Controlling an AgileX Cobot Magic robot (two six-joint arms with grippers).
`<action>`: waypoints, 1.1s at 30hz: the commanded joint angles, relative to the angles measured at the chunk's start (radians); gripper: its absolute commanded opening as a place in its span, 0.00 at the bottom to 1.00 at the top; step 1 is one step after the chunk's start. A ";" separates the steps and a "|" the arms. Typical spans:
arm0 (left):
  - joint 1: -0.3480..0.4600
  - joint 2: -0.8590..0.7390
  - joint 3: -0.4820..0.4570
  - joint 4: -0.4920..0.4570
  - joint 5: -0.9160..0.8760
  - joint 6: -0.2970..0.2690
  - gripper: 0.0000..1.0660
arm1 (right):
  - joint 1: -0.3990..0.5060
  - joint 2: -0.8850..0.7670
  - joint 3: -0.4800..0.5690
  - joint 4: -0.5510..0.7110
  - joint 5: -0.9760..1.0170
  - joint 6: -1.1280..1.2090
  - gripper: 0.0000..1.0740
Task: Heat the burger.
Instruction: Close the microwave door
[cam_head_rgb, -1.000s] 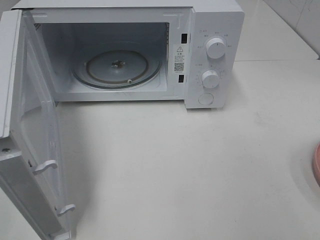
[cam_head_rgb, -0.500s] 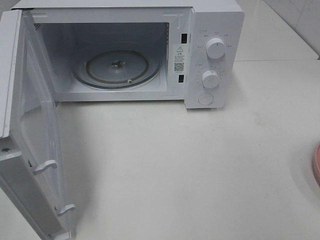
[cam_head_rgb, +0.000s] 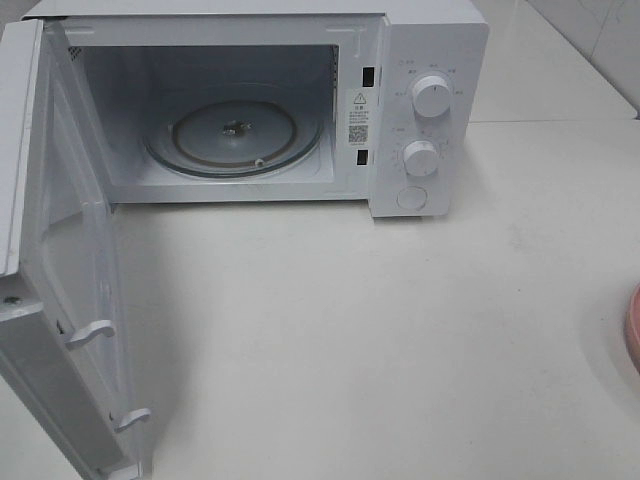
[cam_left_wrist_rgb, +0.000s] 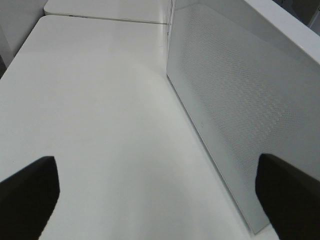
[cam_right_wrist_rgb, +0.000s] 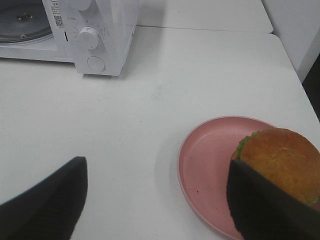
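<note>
While the microwave (cam_head_rgb: 250, 105) stands at the far edge of the bench (cam_head_rgb: 380, 340) with its door (cam_head_rgb: 60, 280) swung wide toward the near left corner, you can see straight into the cavity, where the glass turntable (cam_head_rgb: 235, 135) lies bare. On the panel at the microwave's right side you have 2 round knobs, the upper knob (cam_head_rgb: 431, 95) above the lower knob (cam_head_rgb: 421, 158), and a round button (cam_head_rgb: 412, 197) below them.

Your burger (cam_right_wrist_rgb: 280, 162) sits on the pink plate (cam_right_wrist_rgb: 210, 165), toward the side of the plate farthest from the microwave, well apart from the oven. Its brown bun faces up and a strip of green lettuce shows along its edge. From the high camera you only get a sliver of that plate (cam_head_rgb: 633, 330) at the right edge of the bench.

Your right gripper (cam_right_wrist_rgb: 155, 200) hangs over the bench just beside the plate with its fingers spread wide; one dark finger (cam_right_wrist_rgb: 265, 205) overlaps the near side of the burger in the wrist view, but it does not touch. It grips nothing.

Your left gripper (cam_left_wrist_rgb: 160, 192) is also spread wide and empty, above bare bench, with the perforated outer face of the open door just beside one finger (cam_left_wrist_rgb: 290, 195).
</note>
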 joint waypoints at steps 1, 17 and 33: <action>0.002 -0.004 0.002 0.002 -0.011 0.000 0.94 | -0.007 -0.027 0.006 0.000 -0.005 -0.012 0.71; 0.002 -0.004 0.002 -0.007 -0.011 0.000 0.94 | -0.007 -0.027 0.006 0.000 -0.005 -0.012 0.71; 0.002 0.066 -0.032 0.049 -0.145 -0.060 0.41 | -0.007 -0.027 0.006 0.000 -0.005 -0.012 0.71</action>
